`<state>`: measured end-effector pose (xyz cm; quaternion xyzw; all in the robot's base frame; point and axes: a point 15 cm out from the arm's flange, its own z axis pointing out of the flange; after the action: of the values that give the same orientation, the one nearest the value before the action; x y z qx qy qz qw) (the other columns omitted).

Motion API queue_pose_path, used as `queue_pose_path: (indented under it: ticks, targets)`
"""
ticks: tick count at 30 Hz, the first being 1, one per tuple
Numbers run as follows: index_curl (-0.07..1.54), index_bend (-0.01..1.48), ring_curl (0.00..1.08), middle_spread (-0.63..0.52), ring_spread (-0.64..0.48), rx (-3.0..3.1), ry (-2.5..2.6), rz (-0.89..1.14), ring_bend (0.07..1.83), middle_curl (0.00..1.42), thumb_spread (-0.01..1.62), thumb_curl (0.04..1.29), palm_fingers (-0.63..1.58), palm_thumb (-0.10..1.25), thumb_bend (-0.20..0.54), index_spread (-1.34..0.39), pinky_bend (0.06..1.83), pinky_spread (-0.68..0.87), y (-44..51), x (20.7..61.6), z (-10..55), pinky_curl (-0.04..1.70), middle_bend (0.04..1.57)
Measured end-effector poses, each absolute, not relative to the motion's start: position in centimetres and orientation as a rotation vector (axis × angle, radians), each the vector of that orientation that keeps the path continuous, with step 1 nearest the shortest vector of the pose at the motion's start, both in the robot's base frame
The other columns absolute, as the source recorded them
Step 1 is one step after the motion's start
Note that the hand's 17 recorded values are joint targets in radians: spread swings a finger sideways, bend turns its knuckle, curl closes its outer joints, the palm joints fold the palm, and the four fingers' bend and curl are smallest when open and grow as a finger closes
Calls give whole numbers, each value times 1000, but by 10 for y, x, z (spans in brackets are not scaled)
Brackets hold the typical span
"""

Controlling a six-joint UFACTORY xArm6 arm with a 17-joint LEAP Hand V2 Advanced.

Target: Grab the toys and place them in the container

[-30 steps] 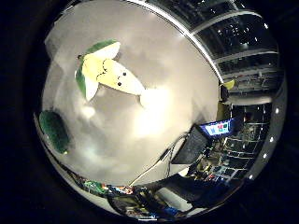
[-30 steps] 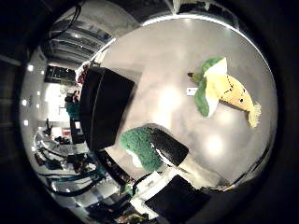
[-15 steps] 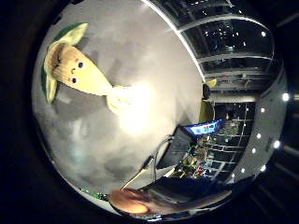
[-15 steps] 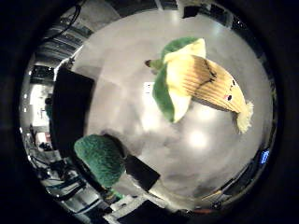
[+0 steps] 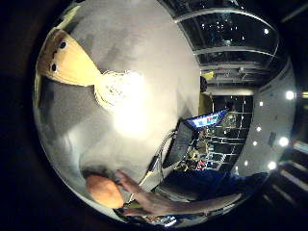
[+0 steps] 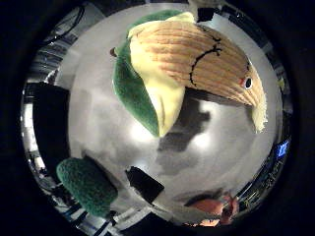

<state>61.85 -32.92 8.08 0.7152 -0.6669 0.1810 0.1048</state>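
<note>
grey table (image 6: 98, 123) bears corn plush (image 6: 197, 64), close below.

A grey tabletop (image 5: 159, 72) fills most of both views, shiny with bright glare patches; beyond its edge stands a lit screen (image 5: 208, 119) among cluttered desks; round ceiling lights (image 5: 289, 95) glow above dark windows (image 5: 226, 33).

Light: I see overhead lamps, bright, glaring off the grey bench (image 5: 144, 62).
Shadow: dark patch under the corn toy (image 6: 197, 59).
Edges: strongly bent, black surround.
Focus: soft throughout.
</note>
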Motion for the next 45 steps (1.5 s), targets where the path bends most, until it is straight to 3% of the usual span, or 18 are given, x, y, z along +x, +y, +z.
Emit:
queue_pose_path:
  ticks: [7, 12, 14, 16, 17, 21, 26, 30, 45]
  targets:
    - [391, 303, 164, 90, 171, 2106, -1945, 536, 163, 287, 963, 288, 180, 328, -21, -258, 199, 366, -325, 620, 70, 305, 184]
    - [474, 643, 126, 32, 148, 2106, -1939, 569, 145, 306, 1013, 315, 333, 535, 14, -323, 135, 368, -331, 622, 74, 250, 239]
    - [549, 876, 109, -18, 111, 2106, -1929, 585, 142, 330, 1011, 335, 388, 672, 44, -371, 118, 359, -334, 623, 80, 210, 312]
    - [574, 926, 109, -30, 98, 2105, -1916, 596, 156, 337, 1006, 337, 379, 698, 34, -381, 130, 357, -337, 623, 84, 203, 334]
    - [608, 1068, 94, -87, 66, 2101, -1917, 597, 141, 356, 988, 361, 440, 821, 72, -407, 105, 351, -340, 622, 85, 170, 405]
    - [657, 1259, 91, -206, -9, 2091, -1921, 595, 169, 398, 947, 388, 449, 967, 62, -409, 126, 335, -347, 618, 86, 125, 537]
    - [647, 1318, 101, -255, -37, 2073, -1894, 611, 177, 408, 937, 395, 427, 1012, -4, -392, 149, 328, -354, 615, 105, 111, 574]
    - [637, 1342, 106, -263, -42, 2017, -1910, 610, 173, 406, 937, 397, 411, 1030, -15, -388, 159, 327, -366, 602, 142, 113, 572]
    - [595, 1416, 115, -256, -28, 1892, -1983, 504, 173, 405, 982, 393, 367, 1030, -18, -373, 165, 322, -344, 428, 278, 147, 566]
